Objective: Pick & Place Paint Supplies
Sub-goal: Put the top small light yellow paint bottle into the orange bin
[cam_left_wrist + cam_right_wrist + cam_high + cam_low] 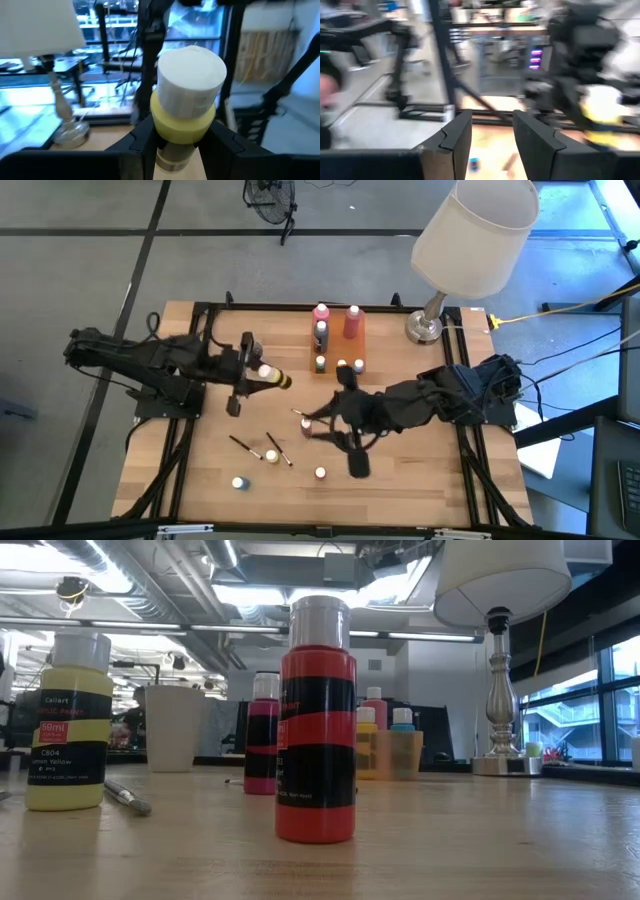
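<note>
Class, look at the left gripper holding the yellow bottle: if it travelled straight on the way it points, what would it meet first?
Most likely a dark part of the right arm, straight across the table from the left gripper and its yellow bottle. Heights are unclear, so it might pass.

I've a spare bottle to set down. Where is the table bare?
The near right corner of the table is bare, right of the white-capped bottle. So is the far left corner, behind the left gripper. Crowded: around the tray and the brushes.
</note>
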